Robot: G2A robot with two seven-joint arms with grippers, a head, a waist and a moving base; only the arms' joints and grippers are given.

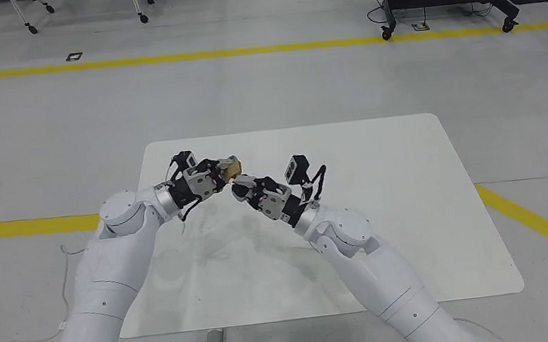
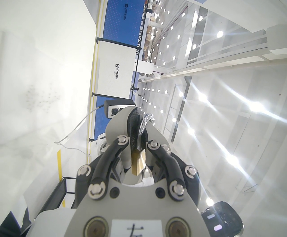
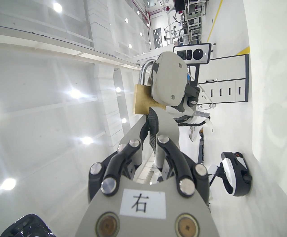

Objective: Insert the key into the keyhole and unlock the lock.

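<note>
Right gripper [image 3: 150, 114]: fingers pressed together, tips touching underside of brass padlock [image 3: 142, 101]; key likely pinched between pads, hidden. Left gripper [image 2: 140, 119] clamped on padlock. Keep key square to keyhole, twist gently, left arm bracing.

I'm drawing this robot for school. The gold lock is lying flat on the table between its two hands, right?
No, it isn't lying on the table. The gold lock is held up above it, clamped in the left hand, between the two hands. The right wrist view shows it.
</note>
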